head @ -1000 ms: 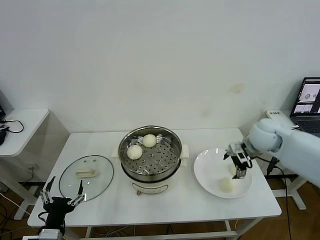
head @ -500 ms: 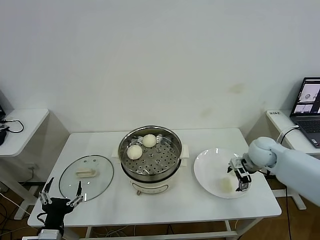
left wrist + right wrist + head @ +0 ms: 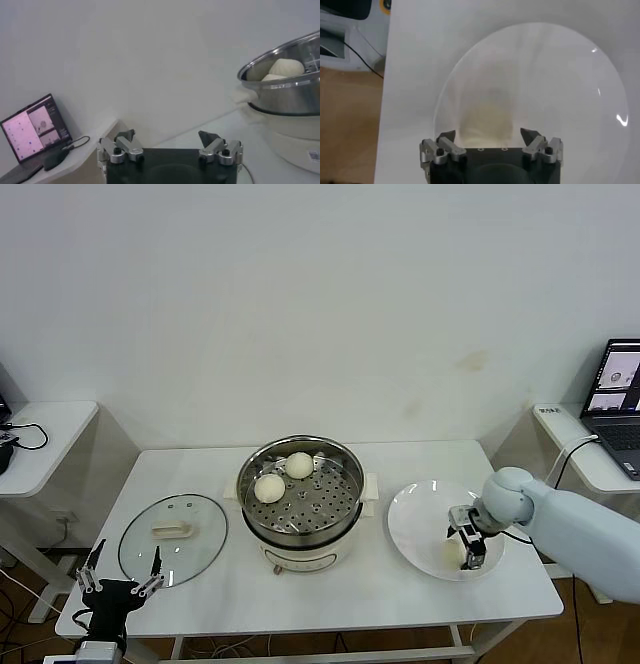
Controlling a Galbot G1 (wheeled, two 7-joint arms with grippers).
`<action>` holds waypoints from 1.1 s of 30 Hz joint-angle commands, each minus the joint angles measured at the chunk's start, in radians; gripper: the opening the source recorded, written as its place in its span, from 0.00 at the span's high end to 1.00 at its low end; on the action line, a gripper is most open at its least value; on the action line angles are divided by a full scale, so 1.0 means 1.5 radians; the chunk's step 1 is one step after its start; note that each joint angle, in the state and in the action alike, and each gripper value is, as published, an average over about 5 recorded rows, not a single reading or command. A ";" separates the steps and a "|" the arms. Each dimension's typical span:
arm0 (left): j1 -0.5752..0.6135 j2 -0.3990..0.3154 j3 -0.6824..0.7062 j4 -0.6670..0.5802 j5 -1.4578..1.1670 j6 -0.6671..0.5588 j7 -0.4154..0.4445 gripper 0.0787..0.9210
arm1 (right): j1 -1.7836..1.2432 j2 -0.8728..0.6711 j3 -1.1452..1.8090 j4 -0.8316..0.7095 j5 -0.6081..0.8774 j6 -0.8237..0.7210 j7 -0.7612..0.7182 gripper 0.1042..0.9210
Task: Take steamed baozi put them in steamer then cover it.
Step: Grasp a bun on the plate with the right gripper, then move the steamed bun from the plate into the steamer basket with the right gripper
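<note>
Sitting on the white plate (image 3: 420, 529) to the right of the steamer (image 3: 300, 494), one baozi (image 3: 452, 552) is the current target; two more baozi (image 3: 269, 487) already lie on the perforated tray inside the steamer, toward its left and back. Only this one bun shows on the plate; no fourth is visible. Right gripper (image 3: 471, 552) is down over the plate with the bun directly below and between its fingers; in the right wrist view the bun (image 3: 487, 120) is centred in the gap, fingers spread either side and not visibly pressing on it, so nothing is held yet. Bun is round, no long axis, so approach angle shouldn't matter; the likely next step is closing and lifting. Right arm is clearly the nearer one. Left gripper (image 3: 122, 584) is parked at the table's front-left corner, near the glass lid (image 3: 172, 539), fingers wide apart and empty.
</note>
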 commanded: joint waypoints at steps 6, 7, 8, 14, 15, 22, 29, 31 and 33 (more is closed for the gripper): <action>-0.002 0.000 0.001 0.003 -0.001 -0.001 -0.001 0.12 | -0.004 0.009 0.011 -0.013 -0.004 -0.005 -0.013 0.33; -0.003 0.000 0.001 0.003 -0.001 -0.001 -0.001 0.12 | 0.002 0.005 0.010 -0.011 -0.002 -0.005 -0.017 0.35; -0.003 0.001 0.001 0.004 -0.002 -0.001 -0.001 0.12 | 0.010 0.002 0.009 -0.008 0.001 -0.006 -0.022 0.37; -0.008 0.004 0.000 0.003 -0.003 0.000 0.000 0.12 | 0.093 -0.021 -0.007 0.011 0.030 -0.008 -0.046 0.43; -0.009 0.005 0.000 0.003 -0.004 0.000 0.000 0.12 | 0.112 -0.025 -0.010 0.015 0.038 -0.009 -0.049 0.43; -0.016 0.010 0.003 0.002 -0.005 0.000 0.001 0.12 | 0.249 -0.024 -0.035 0.024 0.100 -0.019 -0.054 0.43; -0.023 0.017 0.008 0.003 -0.006 0.002 0.003 0.12 | 0.402 0.052 -0.104 0.010 0.167 -0.031 -0.047 0.42; -0.025 0.018 0.009 0.005 -0.006 0.002 0.003 0.12 | 0.445 0.088 -0.129 0.003 0.183 -0.034 -0.042 0.42; -0.027 0.018 0.008 0.007 -0.006 0.002 0.003 0.12 | 0.478 0.127 -0.152 -0.003 0.198 -0.037 -0.037 0.42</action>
